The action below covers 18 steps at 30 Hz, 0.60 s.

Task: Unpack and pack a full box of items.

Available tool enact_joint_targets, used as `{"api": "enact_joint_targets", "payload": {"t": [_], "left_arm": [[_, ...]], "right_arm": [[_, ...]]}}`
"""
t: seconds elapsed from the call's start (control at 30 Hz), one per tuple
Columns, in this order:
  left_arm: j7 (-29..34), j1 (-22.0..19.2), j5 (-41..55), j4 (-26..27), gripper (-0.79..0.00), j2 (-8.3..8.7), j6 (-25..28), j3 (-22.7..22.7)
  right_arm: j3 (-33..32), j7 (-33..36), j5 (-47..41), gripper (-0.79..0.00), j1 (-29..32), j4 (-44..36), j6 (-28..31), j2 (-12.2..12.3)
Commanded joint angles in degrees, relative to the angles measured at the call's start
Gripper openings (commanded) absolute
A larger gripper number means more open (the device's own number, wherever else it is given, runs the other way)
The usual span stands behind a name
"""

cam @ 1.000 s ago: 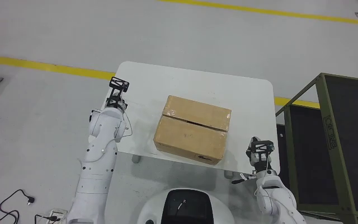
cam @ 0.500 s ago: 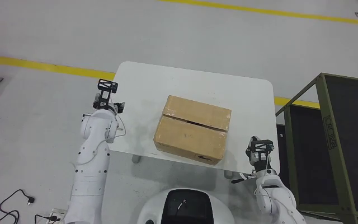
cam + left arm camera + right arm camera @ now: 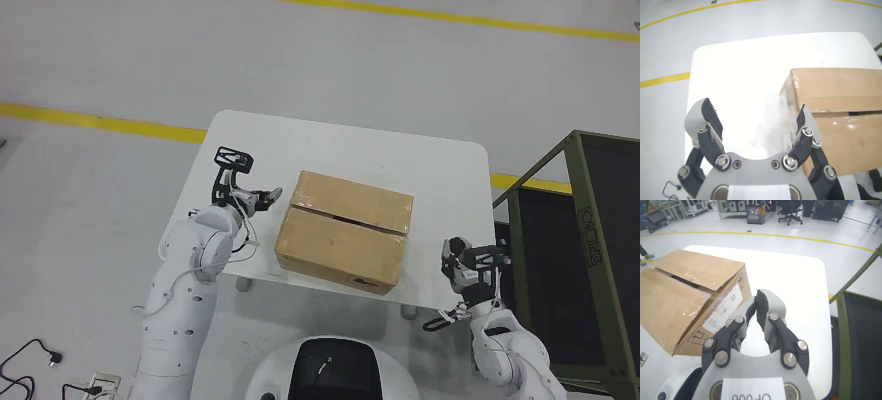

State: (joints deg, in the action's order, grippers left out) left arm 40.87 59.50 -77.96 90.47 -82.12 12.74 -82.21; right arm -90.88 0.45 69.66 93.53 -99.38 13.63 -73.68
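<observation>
**Box shut on the table, a gripper at each end**

The box (image 3: 345, 230) sits in the middle of the table (image 3: 440, 160), slightly toward my side and turned a little askew. Its two top flaps are folded down, with a dark slit between them where they fail to meet. Clear tape glints on the cardboard. A white label is stuck on the end face that looks toward my right arm, and the flap edge above it is ragged.

My left gripper (image 3: 755, 111) hangs over bare tabletop just beside the box's left end. Its fingers are spread wide with nothing between them. From above I see a gap between it and the cardboard.

My right gripper (image 3: 759, 300) is near the table's right front corner, off the box's right end and apart from it. Its pads are slightly apart and hold nothing.

A green metal rack (image 3: 590, 250) stands just past the table's right edge. A yellow floor line (image 3: 100, 121) runs behind the table.
</observation>
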Motion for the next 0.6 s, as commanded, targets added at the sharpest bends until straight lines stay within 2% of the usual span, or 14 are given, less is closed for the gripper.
{"api": "enact_joint_targets", "payload": {"t": [0.0, 0.07, 0.17, 0.23, 0.33, 0.57], "left_arm": [[0.08, -0.03, 0.99, 0.28, 0.0, -0.01, 0.94, 0.93], [-0.19, -0.09, 2.57, 0.25, 0.0, -0.02, 1.3, 1.34], [-0.53, -0.34, 4.16, 0.42, 0.0, -0.04, 1.93, 2.37], [-0.81, -0.49, 4.32, 0.59, 0.0, -0.03, 1.96, 3.17], [-2.0, -0.47, 5.31, 0.54, 0.0, -0.01, 1.94, 3.75], [-2.5, -0.66, 5.38, 0.99, 0.0, 0.09, 1.99, 4.35]], "right_arm": [[-0.94, 0.52, -1.86, -0.268, 0.17, 0.17, 6.2, 0.36], [-2.06, 1.3, -2.26, -0.188, 0.2, 0.3, 10.72, 0.78], [-2.53, 2.5, -1.94, -0.015, 0.43, 0.45, 16.36, 1.3], [-2.19, 2.91, -1.69, 0.0, 0.42, 0.67, 18.16, 1.47], [-1.3, 3.52, -2.08, -0.018, -0.15, 1.34, 19.83, 1.61], [-0.51, 4.01, -2.12, 0.0, -1.03, 1.98, 20.26, 1.7]]}}
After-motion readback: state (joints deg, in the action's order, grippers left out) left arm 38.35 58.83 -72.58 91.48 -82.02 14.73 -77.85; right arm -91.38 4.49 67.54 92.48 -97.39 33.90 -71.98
